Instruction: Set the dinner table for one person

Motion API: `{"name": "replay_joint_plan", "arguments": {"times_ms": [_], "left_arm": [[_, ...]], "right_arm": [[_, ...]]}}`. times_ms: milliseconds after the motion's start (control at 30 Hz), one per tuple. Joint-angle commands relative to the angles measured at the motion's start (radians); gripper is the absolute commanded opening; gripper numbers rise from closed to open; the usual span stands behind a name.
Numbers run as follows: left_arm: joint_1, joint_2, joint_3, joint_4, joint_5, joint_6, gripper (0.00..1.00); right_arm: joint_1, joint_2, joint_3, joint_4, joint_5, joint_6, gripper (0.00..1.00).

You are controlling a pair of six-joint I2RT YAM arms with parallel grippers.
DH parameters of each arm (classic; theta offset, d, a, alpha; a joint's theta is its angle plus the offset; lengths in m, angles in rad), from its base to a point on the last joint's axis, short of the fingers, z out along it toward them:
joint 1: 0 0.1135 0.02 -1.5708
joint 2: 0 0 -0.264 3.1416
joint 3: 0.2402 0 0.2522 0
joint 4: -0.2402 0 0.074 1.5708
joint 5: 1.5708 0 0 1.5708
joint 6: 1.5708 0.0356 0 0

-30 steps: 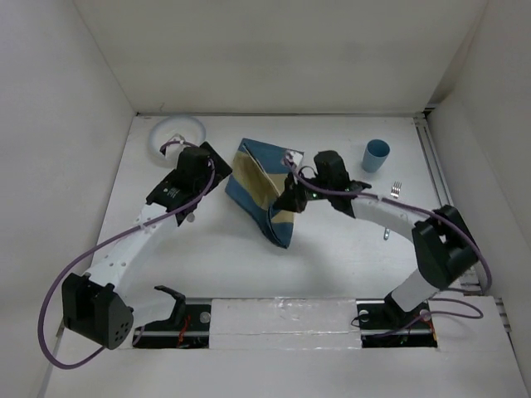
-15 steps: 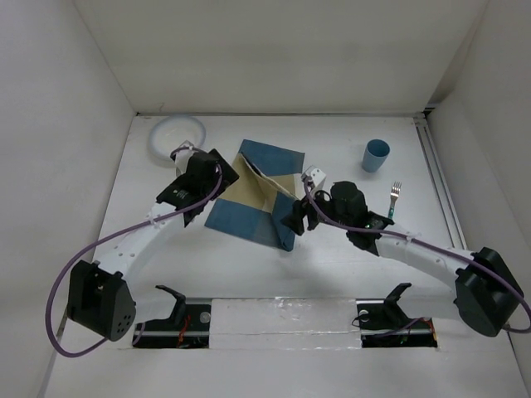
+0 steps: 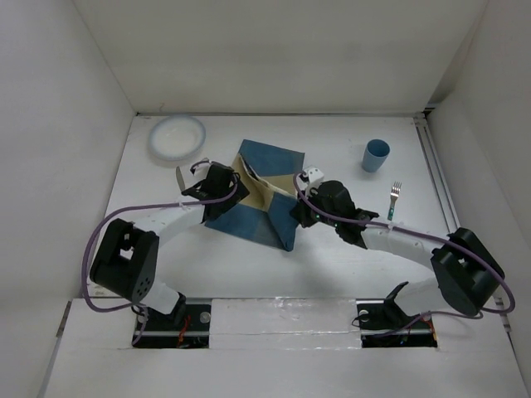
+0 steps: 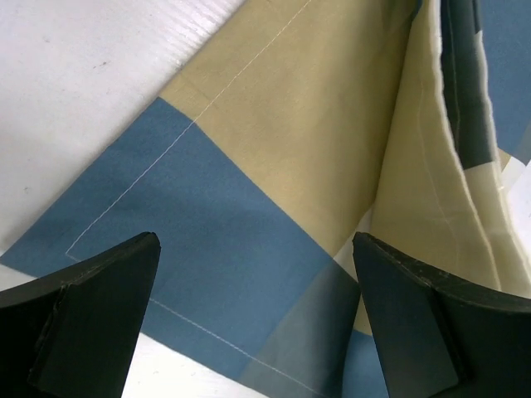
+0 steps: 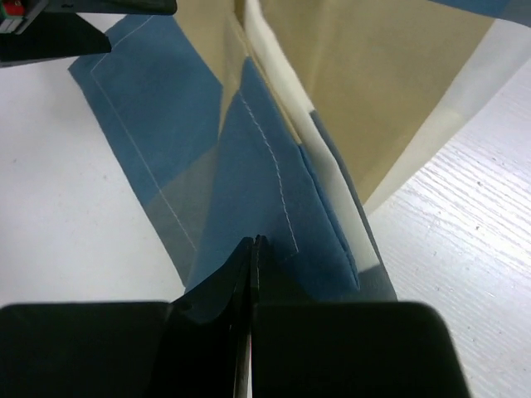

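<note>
The blue-and-tan placemat [image 3: 249, 215] lies partly folded in the middle of the white dinner table [image 3: 332, 265], its right part still raised in a ridge. My right gripper [image 3: 300, 212] is shut just in front of a blue fold of the placemat [image 5: 274, 191] at that ridge's near end, the fingertips [image 5: 246, 257] pressed together. Over the mat's left corner, my left gripper [image 3: 217, 187] hangs open just above the flat blue cloth [image 4: 207, 240]. Nothing sits between its wide black fingers [image 4: 91, 298].
A white plate [image 3: 176, 136] sits at the back left. A grey utensil [image 3: 180, 177] lies just left of the left gripper. At the back right stands a blue cup [image 3: 375, 155], with a fork [image 3: 393, 199] in front of it. White walls close in the table.
The placemat has spread out flatter on the table. My left gripper came down over the mat's left corner. My right gripper let go, moved nearer and shut again in front of the fold.
</note>
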Motion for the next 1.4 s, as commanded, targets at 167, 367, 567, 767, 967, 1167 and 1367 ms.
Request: {"name": "replay_joint_plan", "arguments": {"times_ms": [167, 367, 567, 767, 967, 1167, 1367], "left_arm": [[-0.002, 0.077, 0.012, 0.065, -0.002, -0.036, 1.00], [-0.002, 0.144, 0.012, 0.094, 0.027, -0.047, 1.00], [-0.002, 0.163, 0.001, 0.094, 0.027, -0.056, 1.00], [-0.002, 0.163, -0.008, 0.094, 0.027, -0.056, 1.00], [-0.002, 0.172, -0.008, 0.094, 0.027, -0.056, 1.00], [-0.002, 0.172, -0.008, 0.094, 0.027, -0.056, 1.00], [-0.002, 0.172, -0.008, 0.094, 0.027, -0.056, 1.00]], "right_arm": [[-0.071, 0.015, 0.059, -0.057, 0.158, 0.096, 0.00], [-0.125, 0.050, 0.066, -0.066, 0.065, 0.122, 0.13], [-0.137, 0.000, 0.062, -0.008, 0.001, 0.096, 1.00], [-0.175, 0.080, 0.076, 0.062, -0.212, 0.096, 1.00], [-0.133, 0.193, 0.108, 0.200, -0.443, 0.134, 1.00], [-0.057, 0.259, 0.156, 0.202, -0.388, 0.134, 0.52], [-0.048, 0.208, 0.145, 0.223, -0.213, 0.165, 0.00]]}}
